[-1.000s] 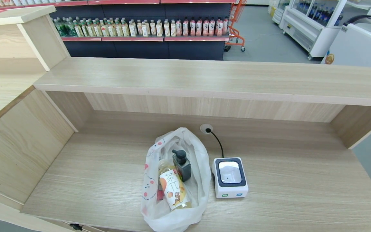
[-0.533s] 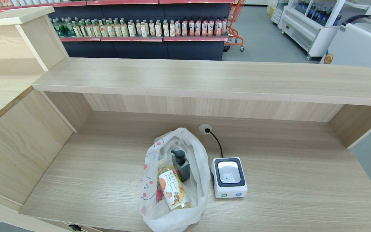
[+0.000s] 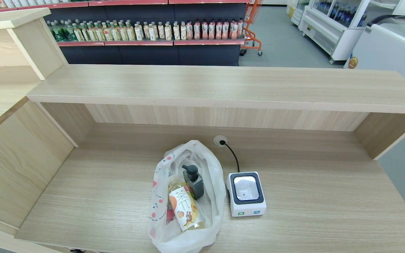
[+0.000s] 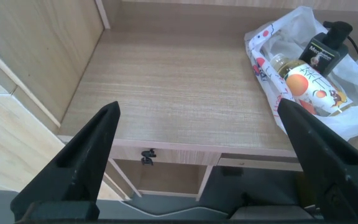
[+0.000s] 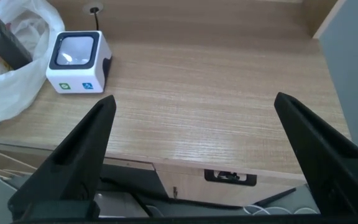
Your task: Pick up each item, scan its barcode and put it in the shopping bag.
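Note:
A white plastic shopping bag [image 3: 160,207] lies open on the wooden counter, near its front edge. Inside it are a tea bottle [image 3: 185,211] with a white and orange label and a dark pump bottle [image 3: 193,181]. The white barcode scanner [image 3: 245,194] sits just right of the bag, its window facing up. In the left wrist view the bag [image 4: 353,118] holds the tea bottle [image 4: 309,84] and pump bottle [image 4: 325,46]; my left gripper [image 4: 204,149] is open, held back before the counter's front edge. My right gripper [image 5: 194,146] is open too, short of the counter, with the scanner [image 5: 76,62] beyond it.
A black cable [image 3: 232,158] runs from the scanner to a grommet [image 3: 220,140] at the back of the counter. A raised wooden ledge [image 3: 223,88] spans the rear and a side panel [image 3: 16,165] closes the left. Shelves of bottles [image 3: 146,31] stand beyond.
The whole head view has shifted a little, so the camera moved. The bag, its bottles and the scanner keep their places on the counter.

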### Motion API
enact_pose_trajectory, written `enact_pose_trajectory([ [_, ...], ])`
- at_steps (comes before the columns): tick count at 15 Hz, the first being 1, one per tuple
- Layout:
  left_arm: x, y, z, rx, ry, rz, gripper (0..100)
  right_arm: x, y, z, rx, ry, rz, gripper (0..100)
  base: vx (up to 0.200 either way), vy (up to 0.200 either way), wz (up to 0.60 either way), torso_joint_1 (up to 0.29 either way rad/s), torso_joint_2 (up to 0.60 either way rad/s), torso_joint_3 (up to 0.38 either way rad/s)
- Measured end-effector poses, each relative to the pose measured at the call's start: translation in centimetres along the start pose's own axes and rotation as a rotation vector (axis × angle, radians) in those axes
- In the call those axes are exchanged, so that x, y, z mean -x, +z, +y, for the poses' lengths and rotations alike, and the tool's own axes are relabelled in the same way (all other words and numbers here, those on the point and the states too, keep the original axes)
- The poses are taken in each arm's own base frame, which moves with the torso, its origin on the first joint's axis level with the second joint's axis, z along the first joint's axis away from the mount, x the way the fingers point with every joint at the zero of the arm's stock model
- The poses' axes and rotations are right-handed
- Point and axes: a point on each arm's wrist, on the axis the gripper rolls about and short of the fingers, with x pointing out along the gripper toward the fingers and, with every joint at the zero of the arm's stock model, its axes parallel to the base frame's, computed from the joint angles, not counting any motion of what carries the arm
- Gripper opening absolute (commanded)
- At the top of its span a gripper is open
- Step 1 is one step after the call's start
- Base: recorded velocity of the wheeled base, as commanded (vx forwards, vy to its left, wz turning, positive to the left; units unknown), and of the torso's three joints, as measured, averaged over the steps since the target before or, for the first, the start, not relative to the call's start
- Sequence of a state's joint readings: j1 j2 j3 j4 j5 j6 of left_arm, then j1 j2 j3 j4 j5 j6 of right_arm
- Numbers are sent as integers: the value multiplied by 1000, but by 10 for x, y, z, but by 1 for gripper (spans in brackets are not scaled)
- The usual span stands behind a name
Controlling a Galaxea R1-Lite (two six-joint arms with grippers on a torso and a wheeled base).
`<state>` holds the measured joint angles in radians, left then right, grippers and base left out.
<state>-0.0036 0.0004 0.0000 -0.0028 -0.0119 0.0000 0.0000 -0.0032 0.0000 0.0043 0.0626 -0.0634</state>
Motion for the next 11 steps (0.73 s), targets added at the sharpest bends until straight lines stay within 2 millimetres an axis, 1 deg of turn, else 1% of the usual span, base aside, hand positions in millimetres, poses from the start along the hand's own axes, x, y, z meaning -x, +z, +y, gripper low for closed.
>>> enact_pose_trajectory([
  [11,0,0,0,0,0,0,100,0,0,0,-9,0,2,100,0,0,0,0,0,0],
])
